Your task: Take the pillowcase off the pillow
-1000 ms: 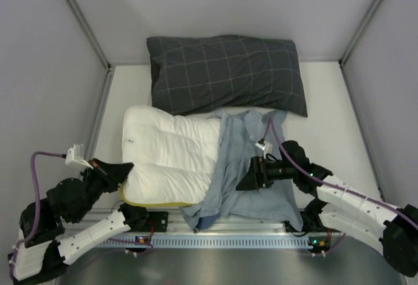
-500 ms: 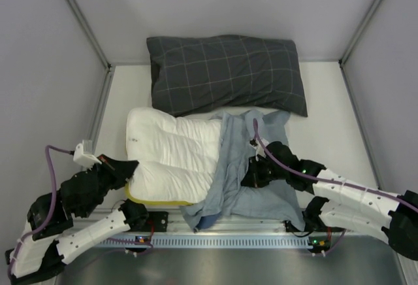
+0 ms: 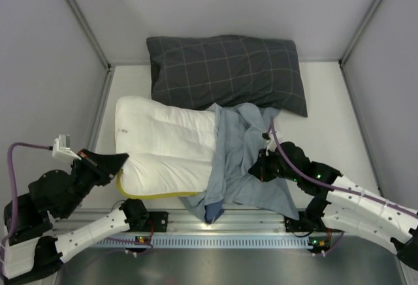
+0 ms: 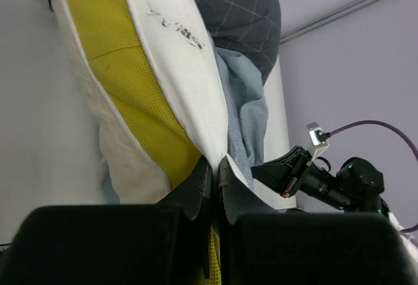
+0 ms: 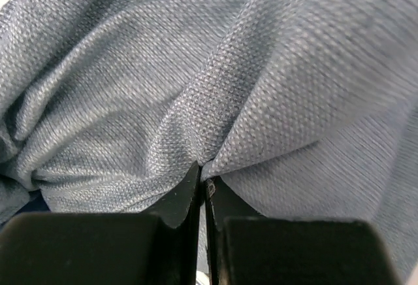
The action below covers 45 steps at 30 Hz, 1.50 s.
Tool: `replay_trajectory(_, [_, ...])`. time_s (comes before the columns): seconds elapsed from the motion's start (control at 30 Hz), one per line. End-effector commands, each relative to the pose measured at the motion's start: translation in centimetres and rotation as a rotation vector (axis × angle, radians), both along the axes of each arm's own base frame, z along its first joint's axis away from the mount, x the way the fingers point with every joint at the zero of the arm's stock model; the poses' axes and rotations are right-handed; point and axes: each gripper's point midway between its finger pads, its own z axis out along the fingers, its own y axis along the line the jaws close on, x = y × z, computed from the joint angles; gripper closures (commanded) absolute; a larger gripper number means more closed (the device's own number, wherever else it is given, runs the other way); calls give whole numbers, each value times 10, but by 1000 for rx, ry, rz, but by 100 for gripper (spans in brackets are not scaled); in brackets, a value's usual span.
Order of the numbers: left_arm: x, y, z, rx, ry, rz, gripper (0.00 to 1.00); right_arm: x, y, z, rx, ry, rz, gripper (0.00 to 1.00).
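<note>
1. Lying bunched at the centre of the top view, the pillowcase point(image 3: 238, 161) covers the right end of the pillow point(image 3: 166, 151), paler side up. Its lower corner reaches the front edge of the desk point(image 3: 333, 121).
2. The pillow's bare white body stretches left, with yellow piping point(image 3: 153, 195) along its lower edge.
3. The right end effector point(image 5: 201, 170) is closed, pinching a fold of the pillowcase.
4. The left end effector point(image 4: 214, 166) is closed on the pillow's piped edge, lower left.
5. The dark grey checked pillow point(image 3: 225, 72) touches both along the top; bare desk lies to the right.
</note>
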Motion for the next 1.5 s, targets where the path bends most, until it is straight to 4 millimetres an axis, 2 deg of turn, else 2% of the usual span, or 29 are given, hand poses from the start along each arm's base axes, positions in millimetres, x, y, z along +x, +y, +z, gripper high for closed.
replay_trajectory(0.0, [-4,22,60,-165,-138,54,100,7,-12,19,-12,-59,-61,100])
replay_trajectory(0.03, [-8,31,73,-200,-164,61,100,6,-13,20,-10,-60,-62,100])
replay_trajectory(0.13, [-20,52,92,-266,-220,81,100,5,-19,21,-8,-67,-80,100])
replay_trajectory(0.23, [-28,67,100,-307,-252,94,100,10,-31,17,-41,-81,-133,100])
replay_trajectory(0.43, [-32,77,102,-325,-271,108,100,10,-38,15,-34,-50,-191,100])
replay_trajectory(0.5, [-32,76,100,-325,-270,99,100,7,-32,18,-23,-67,-138,100])
replay_trajectory(0.53, [-32,75,98,-314,-269,98,100,1,-19,25,25,-73,-56,100])
replay_trajectory(0.57, [-30,72,94,-302,-262,93,100,-2,-12,23,21,-86,8,77])
replay_trajectory(0.6, [-29,70,92,-294,-257,93,100,-13,0,25,56,-59,95,50])
replay_trajectory(0.63, [-28,67,91,-285,-254,89,100,-14,8,28,78,-59,124,26])
replay_trajectory(0.67, [-23,60,85,-260,-237,87,100,-14,16,23,64,-27,157,1])
replay_trajectory(0.7, [-21,54,82,-243,-226,77,100,-27,29,25,107,15,244,1])
replay_trajectory(0.77, [-13,41,74,-183,-200,65,100,-31,55,29,193,81,309,0])
replay_trajectory(0.8, [-10,31,66,-143,-183,41,100,-44,66,35,261,128,385,1])
replay_trajectory(0.83, [-7,22,60,-111,-166,25,100,-49,73,34,311,186,387,1])
replay_trajectory(0.87, [-5,17,56,-88,-156,14,100,-48,81,37,346,178,393,1])
replay_trajectory(0.9, [-2,12,47,-54,-143,7,100,-36,88,44,364,118,350,1])
replay_trajectory(0.97, [-1,10,38,-32,-135,0,100,-30,95,46,326,89,321,1])
replay_trajectory(1.1, [-4,10,23,-31,-130,-11,100,-20,108,38,273,112,270,1])
replay_trajectory(1.17, [-5,10,15,-42,-125,-15,100,-18,119,31,240,138,263,1])
replay_trajectory(1.2, [-6,9,13,-51,-123,-18,100,-10,121,26,211,127,224,3])
replay_trajectory(1.23, [-6,7,11,-51,-121,-25,100,-12,119,14,154,153,210,4])
replay_trajectory(1.33, [-7,2,7,-43,-114,-51,100,6,124,2,42,130,126,14])
replay_trajectory(1.4, [-10,2,9,-57,-118,-64,100,18,117,-15,-39,119,52,37])
replay_trajectory(1.43, [-11,4,11,-66,-124,-64,100,23,115,-19,-61,116,25,55])
replay_trajectory(1.47, [-13,6,13,-73,-131,-65,100,24,108,-27,-102,125,0,88])
